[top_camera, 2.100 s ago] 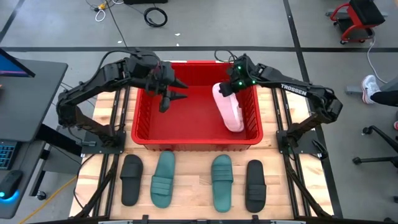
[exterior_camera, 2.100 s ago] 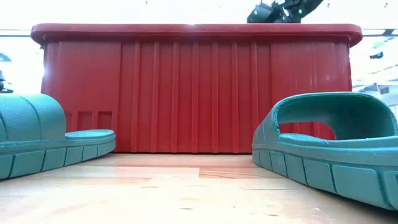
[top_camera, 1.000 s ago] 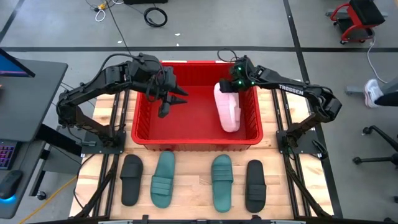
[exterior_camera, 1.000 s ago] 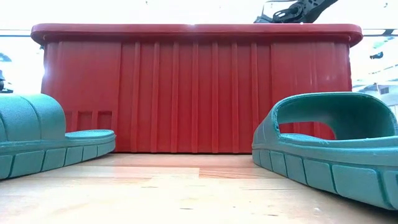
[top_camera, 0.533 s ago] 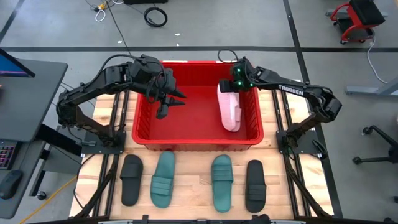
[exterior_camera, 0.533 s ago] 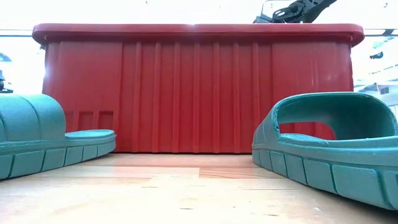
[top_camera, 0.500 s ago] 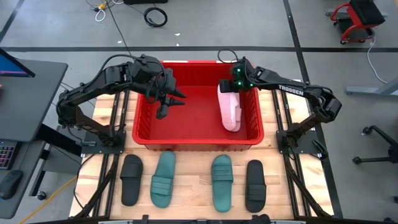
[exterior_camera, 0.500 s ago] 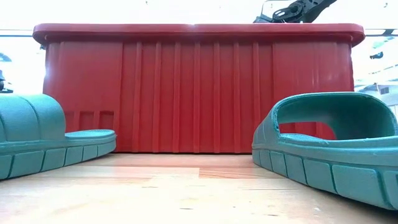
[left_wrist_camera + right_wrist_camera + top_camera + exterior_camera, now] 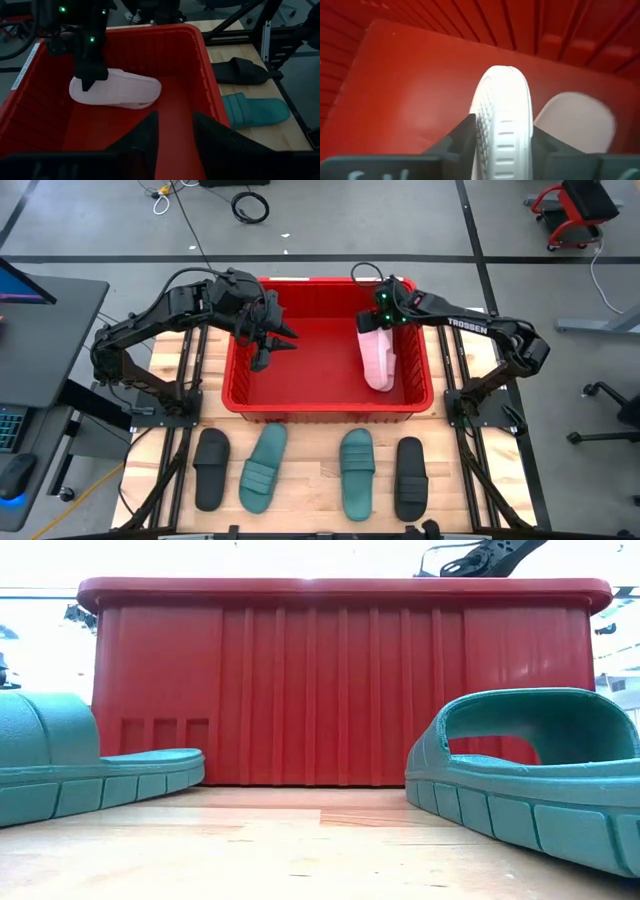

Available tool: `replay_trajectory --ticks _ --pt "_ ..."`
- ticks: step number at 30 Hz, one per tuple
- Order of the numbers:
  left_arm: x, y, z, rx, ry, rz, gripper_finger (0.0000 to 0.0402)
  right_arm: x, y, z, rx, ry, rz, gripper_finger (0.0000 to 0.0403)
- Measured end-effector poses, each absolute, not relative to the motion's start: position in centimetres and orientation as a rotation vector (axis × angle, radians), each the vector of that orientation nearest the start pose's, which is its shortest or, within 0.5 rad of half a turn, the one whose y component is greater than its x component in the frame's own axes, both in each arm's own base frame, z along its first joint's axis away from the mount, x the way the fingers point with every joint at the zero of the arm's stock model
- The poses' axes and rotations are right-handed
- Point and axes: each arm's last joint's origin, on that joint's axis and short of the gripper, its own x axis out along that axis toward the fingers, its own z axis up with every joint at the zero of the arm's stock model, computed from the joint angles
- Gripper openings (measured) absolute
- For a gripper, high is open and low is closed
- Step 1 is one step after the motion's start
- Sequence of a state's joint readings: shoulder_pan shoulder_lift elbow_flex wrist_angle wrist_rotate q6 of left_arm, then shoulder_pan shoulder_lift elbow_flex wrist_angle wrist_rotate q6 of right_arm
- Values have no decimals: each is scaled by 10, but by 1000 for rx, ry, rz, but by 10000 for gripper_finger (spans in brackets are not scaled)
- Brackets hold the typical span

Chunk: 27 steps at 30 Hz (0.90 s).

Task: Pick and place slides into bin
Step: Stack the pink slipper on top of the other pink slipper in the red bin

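Note:
The red bin [image 9: 240,385] stands at the middle of the table. My right gripper [image 9: 383,320] is low inside its far right part, shut on a pale pink-white slide [image 9: 379,365], which also shows in the left wrist view [image 9: 120,91]. My left gripper [image 9: 272,348] hangs open and empty over the bin's left part. Four slides lie soles down on the table in front of the bin: black [image 9: 210,468], teal [image 9: 261,470] lying askew, teal [image 9: 357,473], black [image 9: 408,478]. No second pale slide shows clearly. My right gripper pinches the pale slide's heel end [image 9: 502,127] between its two fingers, one on the treaded sole side and one on the upper side. The fingers come from above and the far side, slanting down. The slide stands on edge, its strap end [image 9: 147,95] lower and nearer the bin's front.
The bin's right wall [image 9: 427,370] is close beside the held slide. The arm frames [image 9: 170,380] [image 9: 470,385] flank the bin. The two teal slides [image 9: 90,765] [image 9: 530,775] stand close before the low camera. Bare wood lies between the slides.
My right gripper has gone toward the table's right edge with the pale slide. The bin has slid a little to the right with it. The left teal slide's far end has swung right, so it now lies askew.

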State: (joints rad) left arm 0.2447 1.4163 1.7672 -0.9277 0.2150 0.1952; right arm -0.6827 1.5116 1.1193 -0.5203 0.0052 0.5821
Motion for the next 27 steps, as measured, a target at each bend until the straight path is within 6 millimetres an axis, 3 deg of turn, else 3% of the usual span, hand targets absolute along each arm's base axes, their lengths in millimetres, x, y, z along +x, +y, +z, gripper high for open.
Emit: replay_trajectory --ticks 14,27 --pt "263 59 453 60 559 -26 121 237 -189 250 502 938 -806 138" --pt "264 60 455 58 535 -21 119 236 -187 248 383 1018 -723 215"
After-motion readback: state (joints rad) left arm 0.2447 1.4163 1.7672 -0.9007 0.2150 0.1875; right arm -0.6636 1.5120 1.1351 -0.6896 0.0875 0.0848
